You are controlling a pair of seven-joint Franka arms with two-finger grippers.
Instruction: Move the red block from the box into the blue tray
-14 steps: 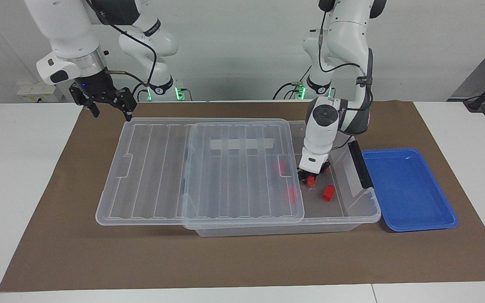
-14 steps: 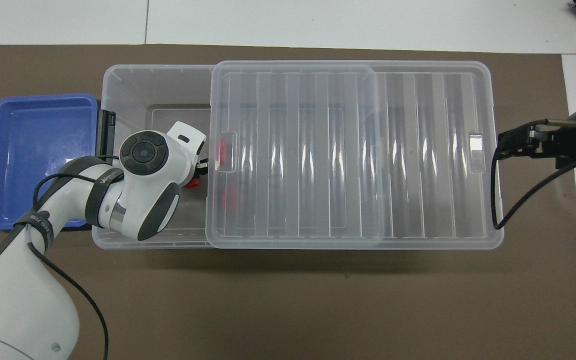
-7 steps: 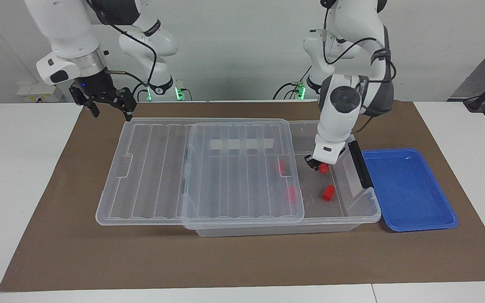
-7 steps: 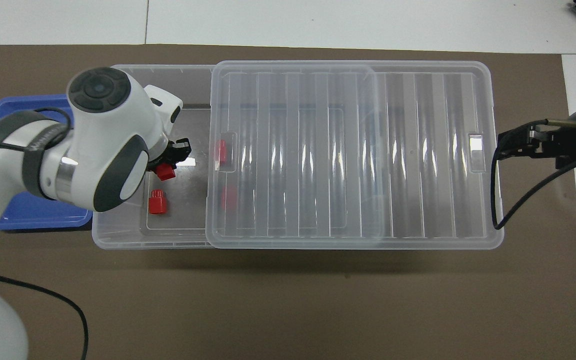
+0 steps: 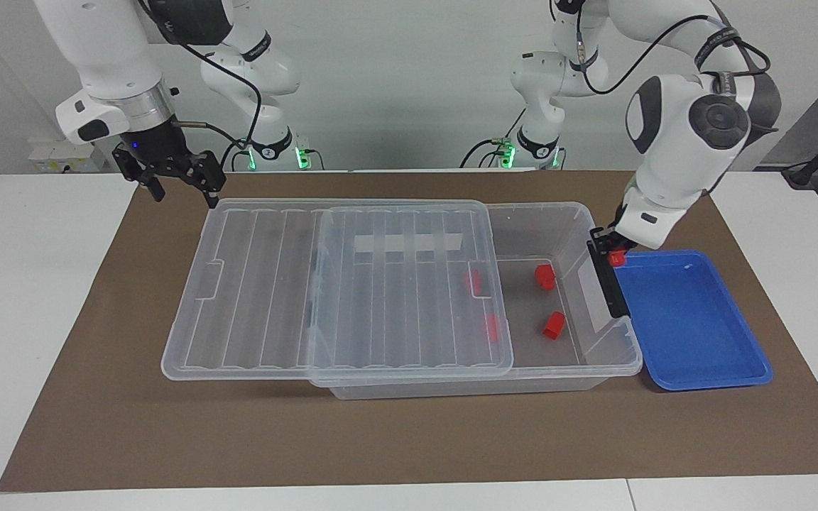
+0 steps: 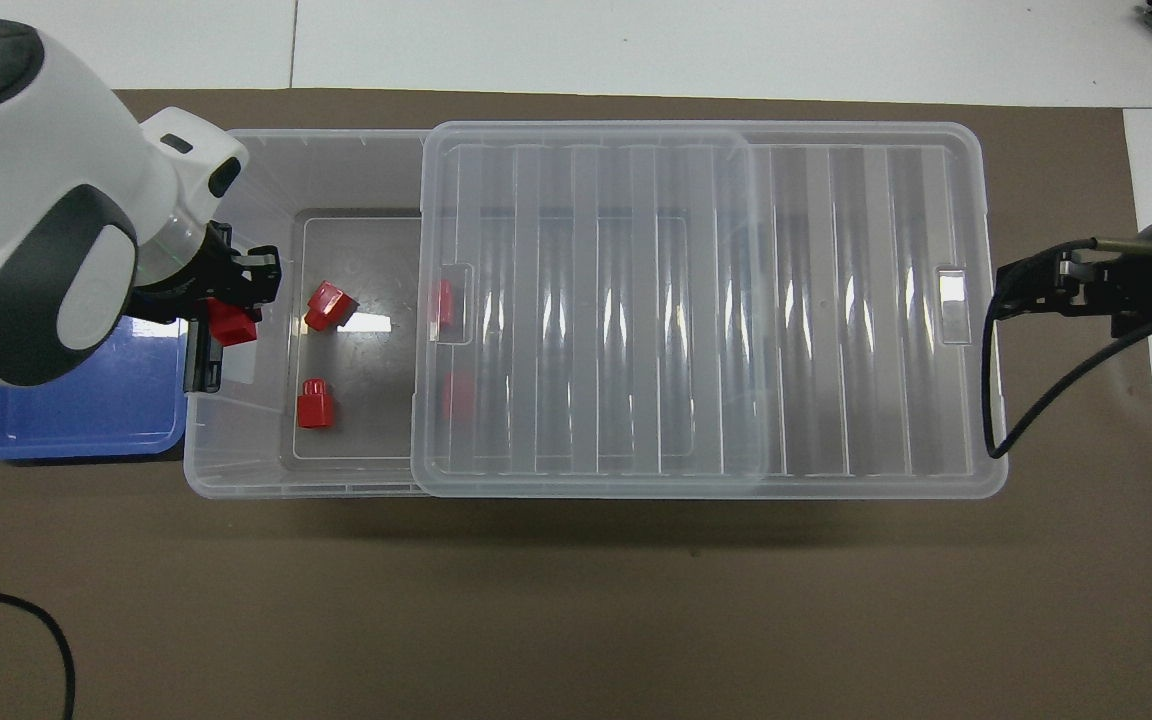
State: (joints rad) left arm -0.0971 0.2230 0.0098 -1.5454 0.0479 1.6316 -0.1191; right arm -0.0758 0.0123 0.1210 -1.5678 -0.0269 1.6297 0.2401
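Two red pieces lie bare on the floor of the box [image 5: 579, 213], in the part left uncovered by its lid [image 5: 338, 284], which sits slid toward the right arm's end; two more show dimly under the lid's edge. The uncovered part runs from that edge to the box's end wall, where the black clip handle [image 5: 608, 277] sits. Just beside that wall stands the blue tray [image 5: 693, 319], its floor bare.

The left gripper [image 5: 611, 248] is raised over the handle and the tray's nearer corner, fingers pinched on the red block [image 5: 618, 257]. The block is short and chunky; which way its long axis runs cannot be told.

The right gripper [image 5: 171, 174] waits over the brown mat [image 5: 409, 440] by the lid's corner, fingers parted and holding nothing.
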